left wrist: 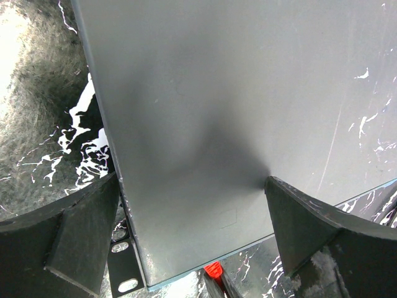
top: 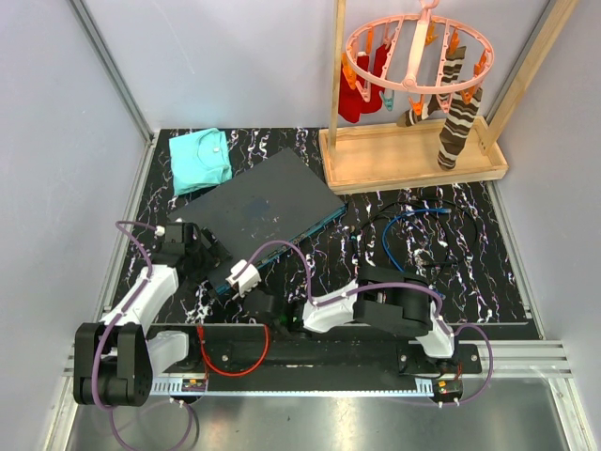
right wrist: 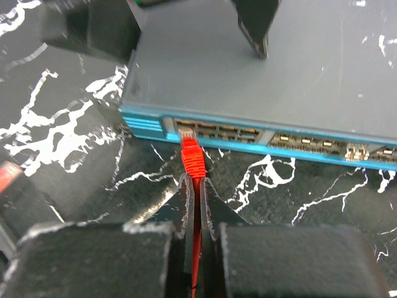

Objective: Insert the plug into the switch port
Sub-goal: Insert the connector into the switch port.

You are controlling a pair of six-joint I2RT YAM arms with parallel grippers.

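The switch (top: 268, 202) is a flat dark grey box lying slantwise mid-table, and its teal edge (right wrist: 260, 138) with a row of sockets faces my right wrist camera. My right gripper (right wrist: 196, 183) is shut on the red cable just behind the red plug (right wrist: 193, 156). The plug's clear tip sits at the mouth of the leftmost socket; how deep it sits I cannot tell. My left gripper (left wrist: 192, 183) is open wide over the switch's (left wrist: 236, 112) near-left corner, one finger (left wrist: 62, 236) beside the short end and the other finger (left wrist: 322, 236) over the top. The red plug (left wrist: 213, 269) shows below the switch's edge.
A folded teal cloth (top: 200, 157) lies at the back left. A wooden tray (top: 413, 160) at the back right carries a pink round hanger (top: 418, 47) with socks. Blue and black cables (top: 413, 235) are tangled at the right. Slack red cable (top: 235, 362) loops by the arm bases.
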